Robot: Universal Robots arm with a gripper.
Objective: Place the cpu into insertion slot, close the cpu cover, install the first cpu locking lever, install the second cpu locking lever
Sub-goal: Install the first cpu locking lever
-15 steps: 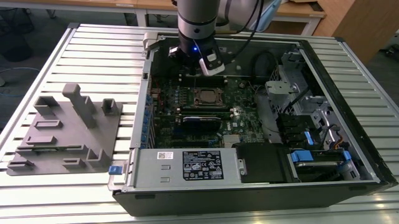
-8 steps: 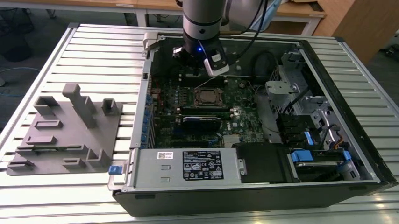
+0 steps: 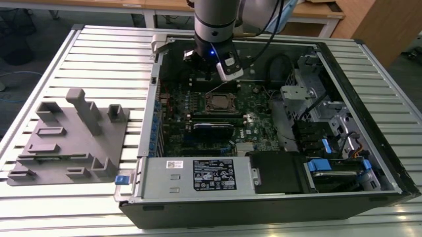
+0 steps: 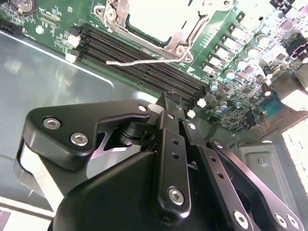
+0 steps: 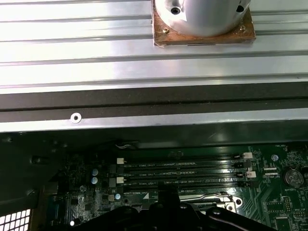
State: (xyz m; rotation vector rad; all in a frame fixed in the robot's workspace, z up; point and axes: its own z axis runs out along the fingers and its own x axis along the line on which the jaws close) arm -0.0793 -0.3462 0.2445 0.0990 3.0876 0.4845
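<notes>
Gripper [image 4: 167,100], clenched empty in the second wrist view, may be driven past the thin locking lever [image 4: 139,61] into the memory slots [image 4: 115,48].

Green motherboard [image 4: 211,33], black memory slots [image 4: 144,62], silvery cpu cover [image 4: 117,14], black tool [image 4: 166,98].

Exterior view high, wrist views close — memory slots [image 4: 125,54] [image 5: 183,174]

Everything sat on a ribbed silvery worktop [image 3: 99,54], with wooden desks [image 3: 165,5] behind it, a wooden panel [image 3: 382,22] at the exterior view's right and a dark floor [image 3: 72,17].
</notes>
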